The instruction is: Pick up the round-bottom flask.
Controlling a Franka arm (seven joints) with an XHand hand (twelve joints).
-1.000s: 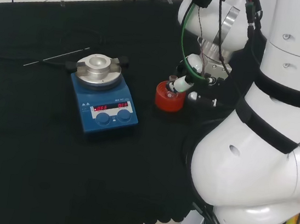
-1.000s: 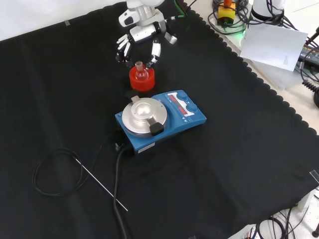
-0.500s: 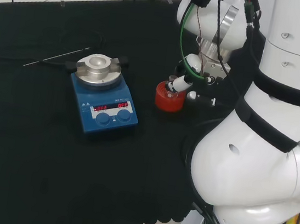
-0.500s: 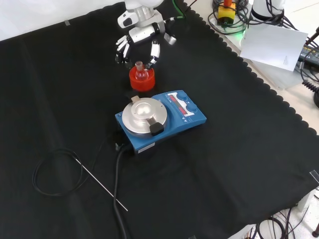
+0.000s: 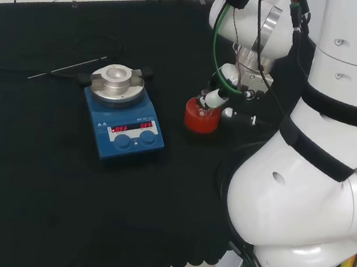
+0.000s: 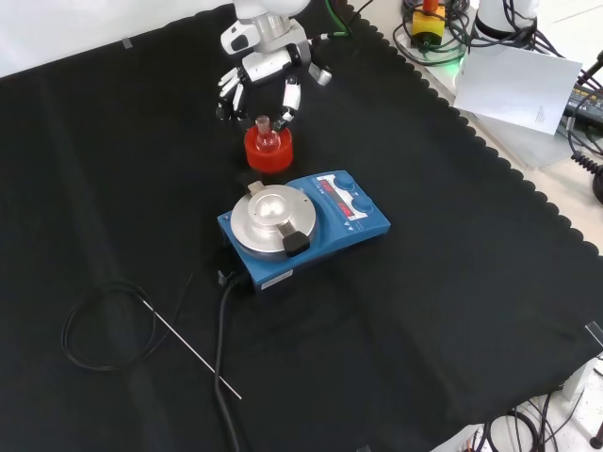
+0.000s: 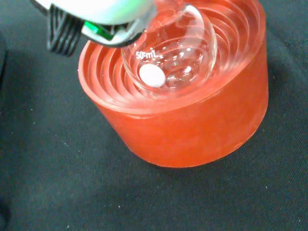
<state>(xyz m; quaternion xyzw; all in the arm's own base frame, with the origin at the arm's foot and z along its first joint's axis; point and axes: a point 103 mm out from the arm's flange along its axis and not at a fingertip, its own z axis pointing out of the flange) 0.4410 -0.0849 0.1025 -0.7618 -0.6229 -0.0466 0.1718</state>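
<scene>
Black cloth is covering the bench. Black and white hand is hanging at the far side in the front view, fingers spread and pointing down on either side of the neck of the small clear glass round-bottom flask; contact cannot be told. Flask is sitting upright in the red ribbed ring stand, its smooth bulb nested in the concentric ridges in the wrist view. Blue stirrer plate with a round metal top is standing just nearer. Thin metal rod is lying near left.
</scene>
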